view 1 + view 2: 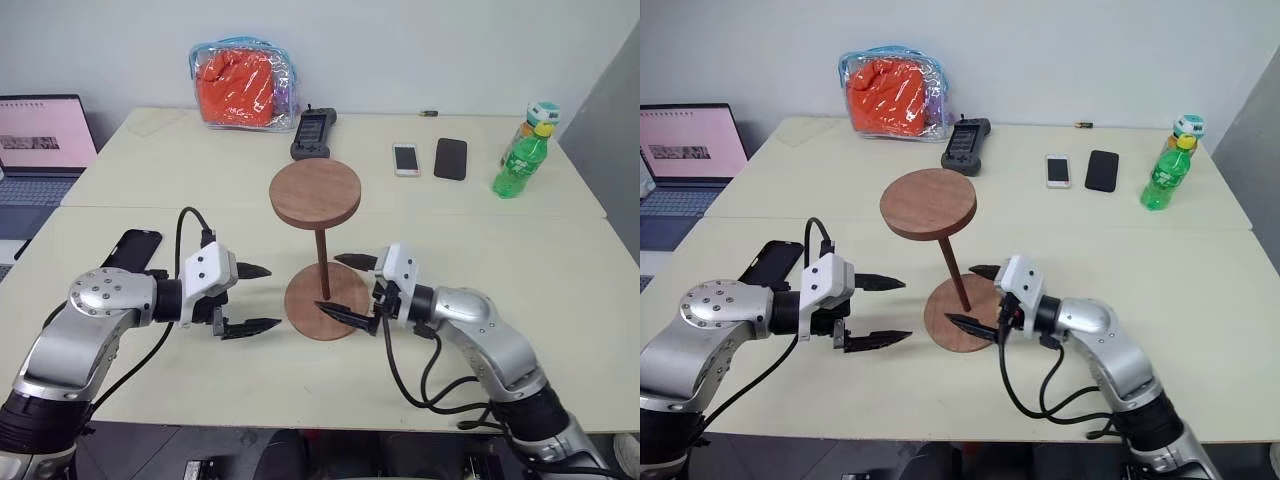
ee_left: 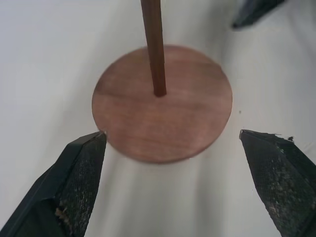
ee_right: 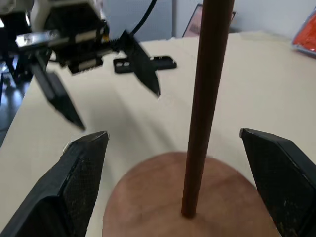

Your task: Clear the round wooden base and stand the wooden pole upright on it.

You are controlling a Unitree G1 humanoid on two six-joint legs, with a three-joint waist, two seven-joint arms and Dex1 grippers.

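Nearest on the pale desk [image 1: 560, 300], the left gripper [image 1: 250, 298] and the right gripper [image 1: 348, 288] face each other across the round wooden base [image 1: 312, 318]. Both have their jaws spread wide and grip nothing. The right jaws stand on either side of the wooden pole [image 1: 322, 262] without touching it, and the lower finger crosses in front of the base's right edge, hiding a sliver of it. The left gripper stops just short of the base's left rim.

The base lies flat on the desk. The pole stands in its centre, disc end up; it looks straight in one head view and slightly tilted in the other, so its exact lean is hard to judge.

A dark phone [image 1: 133, 246] is partly covered by the left arm. Farther back lie a black handset [image 1: 313, 133], 2 phones [image 1: 428, 158], a green bottle [image 1: 522, 160] and a clear bag of orange cloth [image 1: 243, 84]. A laptop [image 1: 38, 150] is cut off at the left edge.
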